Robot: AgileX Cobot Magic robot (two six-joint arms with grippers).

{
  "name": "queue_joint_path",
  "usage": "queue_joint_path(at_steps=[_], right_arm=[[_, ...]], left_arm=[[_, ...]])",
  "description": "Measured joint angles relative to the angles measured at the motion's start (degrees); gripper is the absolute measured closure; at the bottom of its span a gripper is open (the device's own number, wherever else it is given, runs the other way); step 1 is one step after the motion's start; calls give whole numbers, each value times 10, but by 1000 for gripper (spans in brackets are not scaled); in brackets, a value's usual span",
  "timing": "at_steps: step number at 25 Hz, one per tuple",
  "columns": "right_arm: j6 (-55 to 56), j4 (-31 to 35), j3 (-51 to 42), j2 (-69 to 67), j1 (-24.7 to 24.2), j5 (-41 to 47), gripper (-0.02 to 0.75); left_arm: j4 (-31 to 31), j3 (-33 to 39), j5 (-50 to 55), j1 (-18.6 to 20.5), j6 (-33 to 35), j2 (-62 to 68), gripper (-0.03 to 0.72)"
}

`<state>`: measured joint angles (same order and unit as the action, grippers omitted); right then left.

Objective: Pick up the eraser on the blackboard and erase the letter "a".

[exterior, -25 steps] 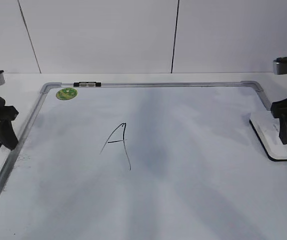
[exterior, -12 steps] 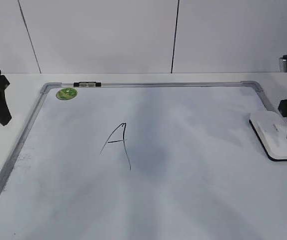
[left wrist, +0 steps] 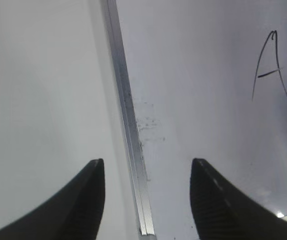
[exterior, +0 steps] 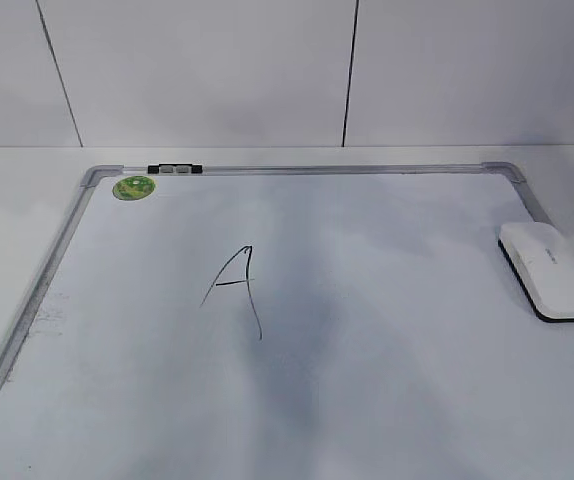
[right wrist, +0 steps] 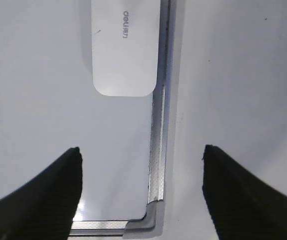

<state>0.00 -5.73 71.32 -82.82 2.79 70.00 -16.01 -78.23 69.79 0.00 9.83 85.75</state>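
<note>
The eraser (exterior: 550, 270), a white block with a black underside, lies on the blackboard (exterior: 397, 350) against its right frame. It also shows at the top of the right wrist view (right wrist: 125, 47). No lowercase "a" shows in any view. A tall capital "A" (exterior: 237, 290) stands left of the middle and shows in the left wrist view (left wrist: 273, 70). My right gripper (right wrist: 141, 148) is open and empty above the board's corner, apart from the eraser. My left gripper (left wrist: 147, 161) is open and empty above the board's left frame (left wrist: 128, 120). Neither gripper shows in the exterior view.
A round green sticker (exterior: 133, 187) and a small black-and-grey clip (exterior: 174, 169) sit at the board's far left corner. A white wall stands behind the board. White table surface lies beyond the frame on both sides.
Both grippers have drawn back out of the exterior view, the left off the left side, the right off the right side away from the eraser. The eraser has not moved.
</note>
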Motion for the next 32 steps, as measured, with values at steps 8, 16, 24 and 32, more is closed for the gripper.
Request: queue_joint_path(at_steps=[8, 16, 24, 32], right_arm=[[-3, 0, -8, 129, 0, 5, 145], [8, 16, -129, 292, 0, 13, 146], [9, 20, -260, 463, 0, 18, 154], [4, 5, -336, 595, 0, 2, 158]], left_arm=[[1, 126, 10, 0, -2, -180, 276], [1, 263, 12, 0, -4, -362, 276], [2, 382, 16, 0, -4, -537, 276], [20, 464, 9, 0, -4, -656, 276]])
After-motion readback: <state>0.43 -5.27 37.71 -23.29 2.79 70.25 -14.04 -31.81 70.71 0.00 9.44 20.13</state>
